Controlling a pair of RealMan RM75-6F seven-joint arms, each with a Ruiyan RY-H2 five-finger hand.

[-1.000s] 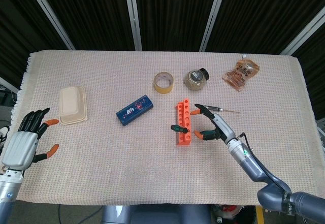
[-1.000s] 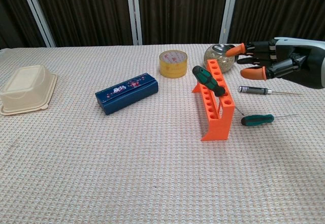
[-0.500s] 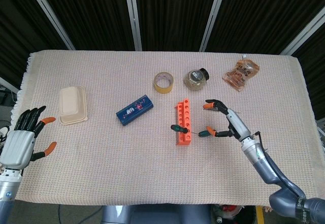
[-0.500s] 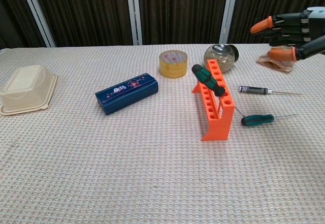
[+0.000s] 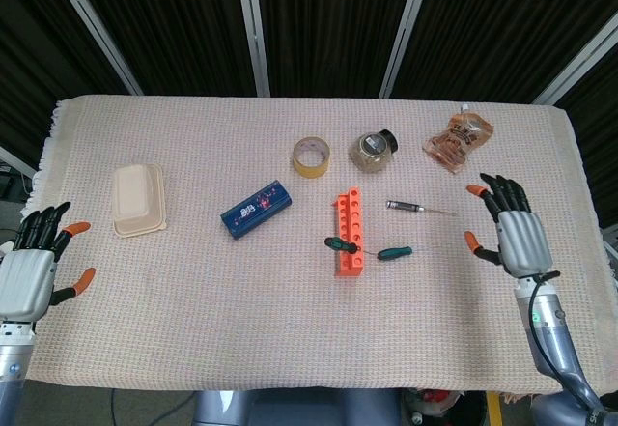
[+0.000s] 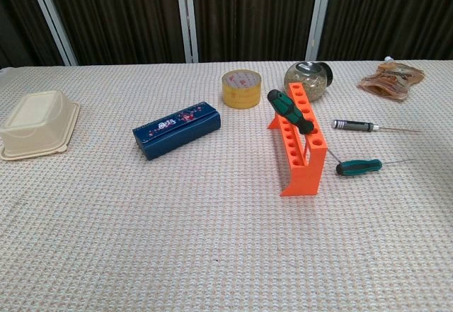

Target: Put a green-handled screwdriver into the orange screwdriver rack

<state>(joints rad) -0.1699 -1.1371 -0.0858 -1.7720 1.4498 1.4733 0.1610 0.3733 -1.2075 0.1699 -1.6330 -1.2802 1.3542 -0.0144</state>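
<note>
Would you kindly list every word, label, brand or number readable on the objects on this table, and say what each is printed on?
None can be quoted.
Blue box: a white and red pattern on its side face, too small to read.
Brown pouch: dark printed marks, too blurred to read.
Yellow tape roll: red printed marks, too small to read.
Jar, cream container, orange screwdriver rack: no text visible.

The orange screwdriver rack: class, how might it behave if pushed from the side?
The orange screwdriver rack is tall and narrow on slim legs, so it would probably tip rather than slide. The woven tablecloth looks grippy, adding to that. The green-handled screwdriver leaning out of it may pull it over sooner.
</note>
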